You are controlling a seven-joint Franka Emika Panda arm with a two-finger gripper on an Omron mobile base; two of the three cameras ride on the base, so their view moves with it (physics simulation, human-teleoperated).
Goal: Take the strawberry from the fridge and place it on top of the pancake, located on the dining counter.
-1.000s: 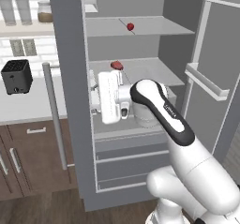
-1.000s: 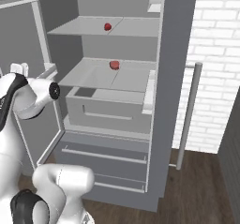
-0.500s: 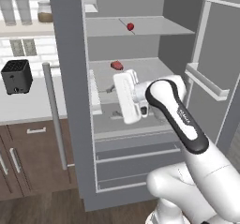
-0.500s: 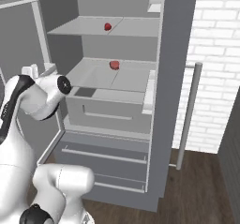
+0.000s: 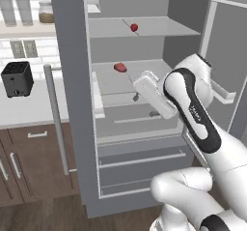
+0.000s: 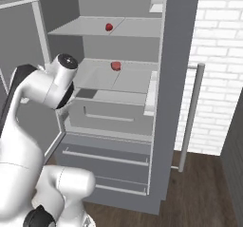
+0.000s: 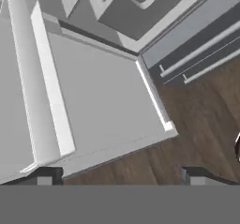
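Open grey two-door fridge (image 5: 72, 104), my jaws wide apart and empty.
I can't make out which way the tiny red strawberry (image 5: 120, 67) on the pale middle shelf (image 6: 118, 79) points.

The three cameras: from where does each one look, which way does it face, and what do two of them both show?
Left base view: behind the arm's left, facing the open fridge; the white arm rises at lower right.
Right base view: behind the arm's right, facing the same fridge; the arm rises at lower left.
Hand view: on the hand, looking down at the fridge door and wooden floor; the gripper is open.
Both base views show a red fruit on each shelf.
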